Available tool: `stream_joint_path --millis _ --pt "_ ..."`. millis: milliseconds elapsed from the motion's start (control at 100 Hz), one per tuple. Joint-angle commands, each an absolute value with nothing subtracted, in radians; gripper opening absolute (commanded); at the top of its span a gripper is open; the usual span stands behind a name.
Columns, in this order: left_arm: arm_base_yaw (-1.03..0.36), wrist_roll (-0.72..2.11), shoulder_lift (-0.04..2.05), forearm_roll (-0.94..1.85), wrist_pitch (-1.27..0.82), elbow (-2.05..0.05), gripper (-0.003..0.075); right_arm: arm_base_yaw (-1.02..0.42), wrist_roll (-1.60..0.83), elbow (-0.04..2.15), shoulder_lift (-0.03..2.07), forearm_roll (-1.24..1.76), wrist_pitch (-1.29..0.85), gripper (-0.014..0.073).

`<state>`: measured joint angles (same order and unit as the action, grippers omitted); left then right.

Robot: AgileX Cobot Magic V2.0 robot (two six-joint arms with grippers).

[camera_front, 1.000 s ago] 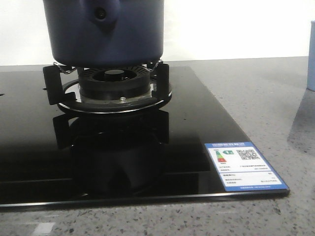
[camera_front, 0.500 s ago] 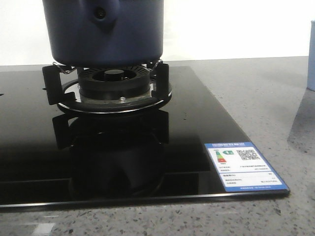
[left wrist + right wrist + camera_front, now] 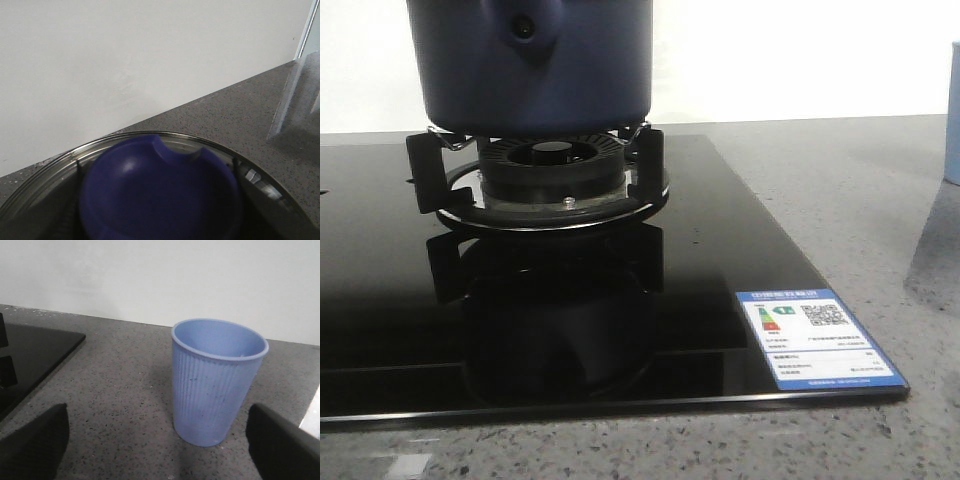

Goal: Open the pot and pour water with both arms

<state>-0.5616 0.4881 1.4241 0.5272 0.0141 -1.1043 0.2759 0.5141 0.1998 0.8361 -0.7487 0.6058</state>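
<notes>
One large dark navy-blue round metal pot (image 3: 530, 65) stands on the black burner grate (image 3: 548, 175) of a glossy black glass hob (image 3: 720, 280), which lies on the grey speckled stone desk (image 3: 860, 190) and reaches close to the desk's front edge. Its blue handle mount, with a small dark round hole, faces the front camera. A blue-and-white energy label (image 3: 817, 338) sits at the hob's front right corner.

From the left wrist camera, a clear glass lid (image 3: 45, 175) with a metal rim covers the pot, and its dark blue knob (image 3: 160, 192) fills the lower middle of the picture, blurred and very close to the lens. The two dark, blurred fingers of the left pincer show there, closed around the knob.

Off the hob's right edge, on the bare desk, a pale blue ribbed plastic cup (image 3: 215, 380) stands upright. The right pincer (image 3: 157, 455) is spread wide, its two dark fingertips (image 3: 35, 442) just above the desk, with the cup between and a little beyond them, touching neither. The pot lies well apart from this pincer.
</notes>
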Motion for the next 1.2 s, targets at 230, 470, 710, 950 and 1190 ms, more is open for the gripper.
stream_joint_path --millis 230,470,710,950,1190 --pt "-0.581 0.480 1.415 0.535 0.099 -1.141 0.0347 0.274 0.517 0.223 0.828 -0.728 0.667 0.0651" --pt "-0.592 0.480 1.417 0.535 0.103 -1.141 0.0347 0.274 0.517 0.223 0.828 -0.728 0.667 0.0651" --pt "-0.592 0.480 1.417 0.535 0.097 -1.141 0.0483 0.274 0.517 0.223 0.828 -0.728 0.667 0.0651" --pt "-0.586 0.480 1.354 0.524 0.089 -1.141 0.0558 0.274 0.517 0.223 0.828 -0.728 0.683 0.0651" --pt "-0.567 0.480 1.203 0.410 0.069 -1.141 0.0403 0.274 0.517 0.223 0.828 -0.728 0.727 0.0532"
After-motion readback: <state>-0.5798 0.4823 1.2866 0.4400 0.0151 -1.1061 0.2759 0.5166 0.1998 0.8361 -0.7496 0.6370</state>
